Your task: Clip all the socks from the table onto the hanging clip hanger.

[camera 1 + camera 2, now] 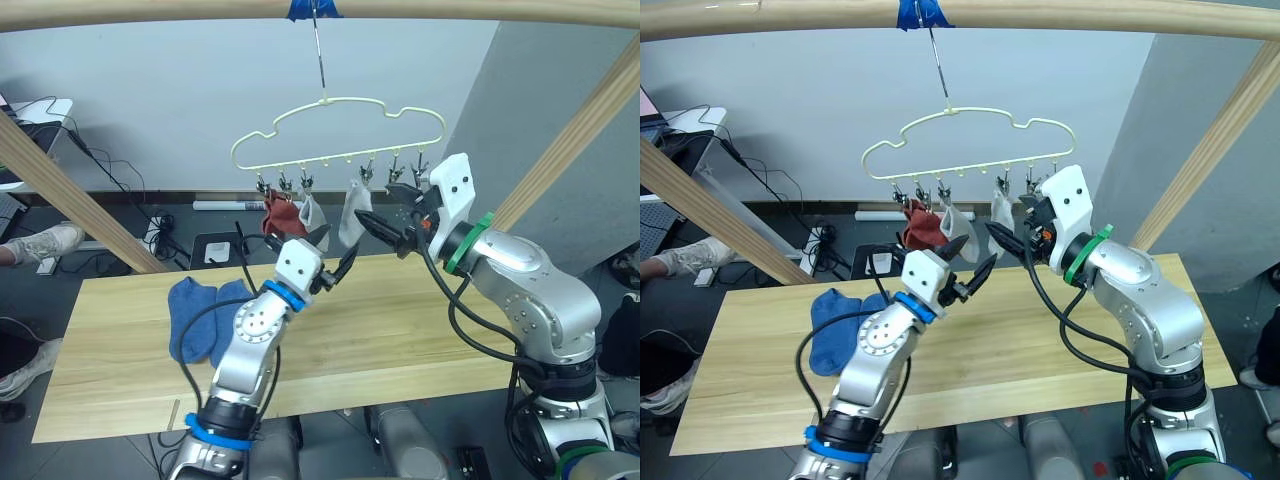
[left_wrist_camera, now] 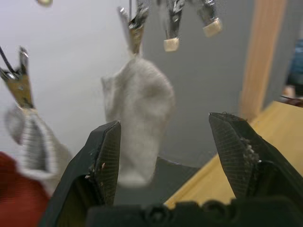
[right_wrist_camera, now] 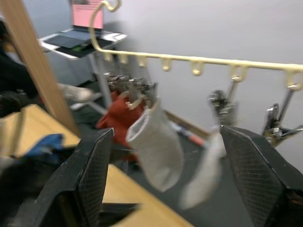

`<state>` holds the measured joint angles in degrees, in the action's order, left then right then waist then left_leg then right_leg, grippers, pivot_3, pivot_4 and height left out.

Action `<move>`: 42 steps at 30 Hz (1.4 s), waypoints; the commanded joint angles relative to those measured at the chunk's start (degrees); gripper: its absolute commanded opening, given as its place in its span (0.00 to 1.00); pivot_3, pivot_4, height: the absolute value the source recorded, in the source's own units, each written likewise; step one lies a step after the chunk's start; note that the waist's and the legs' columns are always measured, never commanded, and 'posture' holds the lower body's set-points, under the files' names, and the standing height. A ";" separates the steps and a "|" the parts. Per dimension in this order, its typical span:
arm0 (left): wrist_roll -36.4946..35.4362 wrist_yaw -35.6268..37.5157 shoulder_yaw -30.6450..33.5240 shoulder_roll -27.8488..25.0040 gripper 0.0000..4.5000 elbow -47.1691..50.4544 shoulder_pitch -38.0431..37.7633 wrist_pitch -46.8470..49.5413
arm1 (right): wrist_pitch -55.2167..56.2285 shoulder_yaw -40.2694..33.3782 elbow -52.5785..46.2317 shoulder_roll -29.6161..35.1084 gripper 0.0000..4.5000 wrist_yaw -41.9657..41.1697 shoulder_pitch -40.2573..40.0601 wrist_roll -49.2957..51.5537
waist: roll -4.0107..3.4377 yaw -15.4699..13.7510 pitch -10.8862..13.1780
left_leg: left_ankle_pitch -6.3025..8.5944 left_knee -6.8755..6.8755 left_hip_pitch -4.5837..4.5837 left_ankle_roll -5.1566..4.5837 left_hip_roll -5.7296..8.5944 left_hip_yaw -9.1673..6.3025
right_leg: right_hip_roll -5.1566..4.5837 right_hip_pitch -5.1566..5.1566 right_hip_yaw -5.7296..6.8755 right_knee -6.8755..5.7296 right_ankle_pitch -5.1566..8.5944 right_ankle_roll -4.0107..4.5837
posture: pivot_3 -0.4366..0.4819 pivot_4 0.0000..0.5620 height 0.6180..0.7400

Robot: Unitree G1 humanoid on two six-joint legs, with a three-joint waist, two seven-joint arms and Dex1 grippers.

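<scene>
The hanger [image 1: 340, 135] hangs by its hook from a wooden beam [image 1: 320, 10] marked with blue tape, above the far edge of the table [image 1: 400, 340]. Along its bottom bar I count six clips, but the ones at the right end are partly covered by the right gripper [image 1: 385, 232], so their tips are hard to make out from the head views. Four socks hang there already: rust-red ones [image 1: 280, 215] at the left, bunched together so that I cannot separate them clearly, then one grey sock [image 1: 309, 210] beside them, and a second grey sock [image 1: 352, 212] further to the right. In the right wrist view the red fabric [image 3: 120, 116] and both grey socks are blurred, and the second grey one is almost wholly in view beside the finger. Two blue socks [image 1: 200, 315] lie on the table at the left, overlapping, and the left arm covers part of them. The left gripper [image 1: 330, 268] is raised over the table below the hanging socks, its fingers partly open with nothing between them; in its wrist view a grey sock [image 2: 137, 118] shows beyond the gap. The right gripper is lifted near the right clips, fingers wide apart and empty. Two clips [image 2: 189, 26] at the right end carry no sock.
</scene>
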<state>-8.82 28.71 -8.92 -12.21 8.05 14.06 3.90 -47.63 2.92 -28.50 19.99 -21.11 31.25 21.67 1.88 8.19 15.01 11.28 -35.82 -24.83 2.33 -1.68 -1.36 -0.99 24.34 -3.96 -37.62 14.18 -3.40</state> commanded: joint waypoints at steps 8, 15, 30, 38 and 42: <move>-18.61 15.77 11.21 -19.98 0.73 13.72 5.64 18.88 | 7.22 0.67 0.90 -4.20 0.80 6.55 -3.02 -6.24 | 0.00 -0.25 0.01 | 0.00 0.00 -0.01 0.00 -0.01 -0.01 | -0.02 0.02 0.02 0.01 0.01 0.01 | 0.33 0.42 1.00; -19.84 15.26 12.44 -21.59 0.73 13.95 8.95 21.05 | 7.71 1.10 4.62 -6.46 0.50 8.52 -1.55 -8.54 | 0.00 -0.46 0.00 | 0.00 0.01 -0.03 0.01 0.00 -0.02 | -0.04 0.01 0.03 0.05 0.01 0.01 | 0.34 0.41 1.00; -16.54 16.32 10.04 -20.85 0.73 11.95 10.28 18.46 | 12.33 0.67 16.37 -10.58 0.50 11.26 4.46 -12.70 | 0.00 -0.68 0.00 | 0.00 0.00 -0.02 0.01 0.00 -0.01 | -0.03 0.02 0.01 -0.02 0.00 0.02 | 0.34 0.40 1.00; -15.58 16.47 9.54 -20.57 0.73 11.18 10.19 17.37 | 16.59 0.91 21.12 -10.67 0.50 10.96 6.57 -14.48 | -0.01 -0.77 0.00 | 0.00 -0.02 -0.02 0.00 0.01 0.00 | -0.03 0.02 0.00 -0.06 -0.01 0.02 | 0.35 0.40 1.00; -15.17 16.40 9.16 -20.42 0.73 11.12 10.25 17.10 | 17.94 0.77 22.73 -11.03 0.50 10.90 7.24 -14.67 | -0.01 -0.80 0.00 | 0.00 -0.02 -0.02 0.01 0.00 -0.01 | -0.03 0.02 0.01 -0.07 -0.02 0.05 | 0.35 0.40 1.00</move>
<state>-24.11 44.66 0.33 -32.72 17.80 23.77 22.07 -31.53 4.07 -4.76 9.30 -10.07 36.98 7.50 1.87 7.39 15.01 11.28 -35.85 -24.85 2.33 -1.68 -1.37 -1.02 24.36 -3.95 -37.71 14.15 -3.34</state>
